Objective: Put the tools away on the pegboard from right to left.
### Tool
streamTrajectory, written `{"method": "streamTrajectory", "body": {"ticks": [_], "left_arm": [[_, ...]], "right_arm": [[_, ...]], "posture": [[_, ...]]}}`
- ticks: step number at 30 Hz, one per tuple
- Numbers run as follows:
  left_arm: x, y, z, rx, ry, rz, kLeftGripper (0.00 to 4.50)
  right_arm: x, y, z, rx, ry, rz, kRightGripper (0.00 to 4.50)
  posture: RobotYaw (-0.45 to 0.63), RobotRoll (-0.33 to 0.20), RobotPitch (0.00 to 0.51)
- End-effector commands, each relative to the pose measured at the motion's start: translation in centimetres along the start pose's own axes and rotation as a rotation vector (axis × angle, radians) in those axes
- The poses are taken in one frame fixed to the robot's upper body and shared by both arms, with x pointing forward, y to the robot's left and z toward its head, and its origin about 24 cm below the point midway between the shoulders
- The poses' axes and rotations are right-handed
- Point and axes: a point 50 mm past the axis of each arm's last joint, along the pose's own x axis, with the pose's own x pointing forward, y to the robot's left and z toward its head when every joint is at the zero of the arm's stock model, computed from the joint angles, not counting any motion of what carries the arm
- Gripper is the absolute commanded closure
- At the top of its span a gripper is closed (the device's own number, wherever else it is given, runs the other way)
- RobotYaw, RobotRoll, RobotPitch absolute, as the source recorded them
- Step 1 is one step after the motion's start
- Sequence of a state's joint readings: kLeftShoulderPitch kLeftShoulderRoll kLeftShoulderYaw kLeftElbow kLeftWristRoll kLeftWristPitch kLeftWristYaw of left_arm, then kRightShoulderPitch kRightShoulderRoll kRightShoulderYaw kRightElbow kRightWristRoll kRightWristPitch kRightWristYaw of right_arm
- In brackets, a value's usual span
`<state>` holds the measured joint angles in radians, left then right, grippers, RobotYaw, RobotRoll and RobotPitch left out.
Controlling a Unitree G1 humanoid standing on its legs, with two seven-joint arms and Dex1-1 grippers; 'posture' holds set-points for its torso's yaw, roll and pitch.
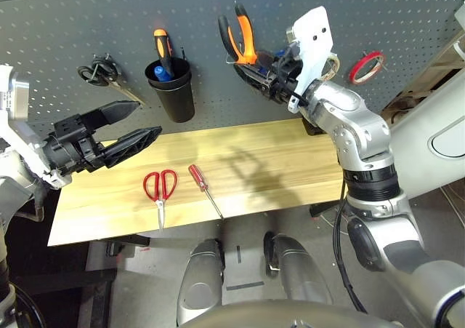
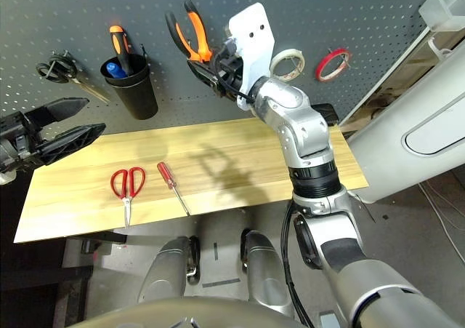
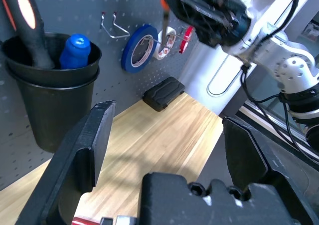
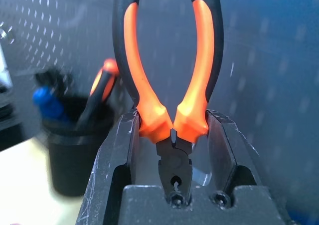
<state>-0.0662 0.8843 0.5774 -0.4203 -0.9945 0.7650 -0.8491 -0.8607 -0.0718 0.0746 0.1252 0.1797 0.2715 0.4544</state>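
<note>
My right gripper (image 1: 256,72) is shut on the orange-and-black pliers (image 1: 240,33), gripping them low on the handles near the joint (image 4: 172,130). It holds them handles-up in the air, out in front of the pegboard (image 1: 58,22). The thin red tape ring (image 1: 365,67) hangs on the pegboard at the right. Red-handled scissors (image 1: 160,187) and the red-handled screwdriver (image 1: 205,190) lie on the wooden table (image 1: 276,161) at the front left. My left gripper (image 1: 131,128) hovers open over the table's left end, holding nothing.
A black cup holder (image 1: 172,89) on the pegboard holds an orange-and-black handle and a blue one. Black-handled scissors (image 1: 98,73) hang at the far left. Blue (image 3: 139,48) and white (image 3: 167,39) tape rolls hang beside the red ring. A black block (image 3: 163,93) sits at the table's back.
</note>
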Motion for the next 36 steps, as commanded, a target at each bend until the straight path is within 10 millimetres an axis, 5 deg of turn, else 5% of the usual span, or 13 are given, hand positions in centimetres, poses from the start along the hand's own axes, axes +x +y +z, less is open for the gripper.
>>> {"method": "streamTrajectory", "body": {"ticks": [1, 18, 36], "left_arm": [[0.3, -0.2, 0.0, -0.003, 0.008, -0.014, 0.0], [0.5, -0.9, 0.3, -0.004, 0.02, -0.012, 0.0], [1.1, -1.7, 0.6, -0.013, 0.032, -0.031, 0.0]], "right_arm": [[1.1, 0.0, 0.1, -0.108, -0.071, -0.009, 2.42], [4.0, 1.0, -2.3, -0.256, -0.128, -0.029, 2.42], [4.5, 0.8, -3.0, -0.239, -0.131, -0.05, 2.42]], "posture": [[0.14, 0.0, 0.078], [0.18, 0.0, 0.089], [0.2, 0.0, 0.113]]}}
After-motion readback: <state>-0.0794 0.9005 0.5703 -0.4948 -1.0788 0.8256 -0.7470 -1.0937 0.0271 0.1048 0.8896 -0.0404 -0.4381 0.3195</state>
